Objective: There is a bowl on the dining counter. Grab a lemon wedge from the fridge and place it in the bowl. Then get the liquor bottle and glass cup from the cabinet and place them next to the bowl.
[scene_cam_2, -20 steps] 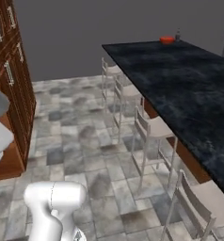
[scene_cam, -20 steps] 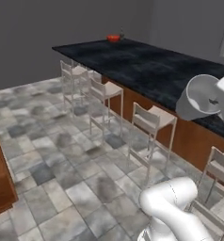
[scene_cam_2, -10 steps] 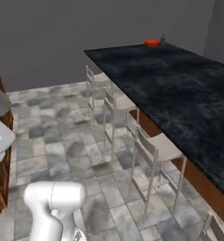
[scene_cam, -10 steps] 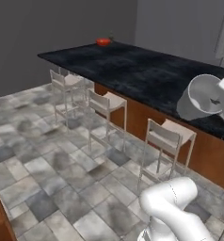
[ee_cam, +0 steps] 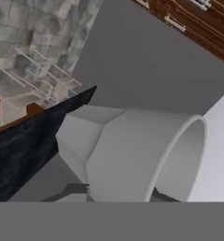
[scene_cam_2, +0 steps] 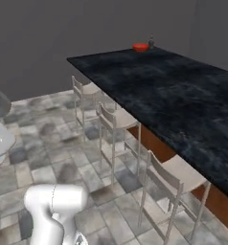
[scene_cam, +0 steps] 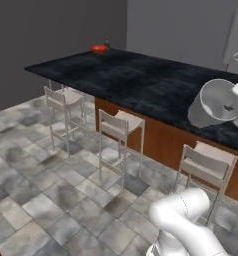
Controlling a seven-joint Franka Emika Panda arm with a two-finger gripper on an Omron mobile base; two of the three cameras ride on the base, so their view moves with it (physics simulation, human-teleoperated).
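Pale tapered cup lies on its side across the hand view, its open rim toward the right, pinched at its side by the pincer. In the left base view the cup hangs above the near end of the black worktop. The red bowl sits at the worktop's far corner, a dark bottle just beside it. Pale stools line the worktop's side over the grey tiled floor.
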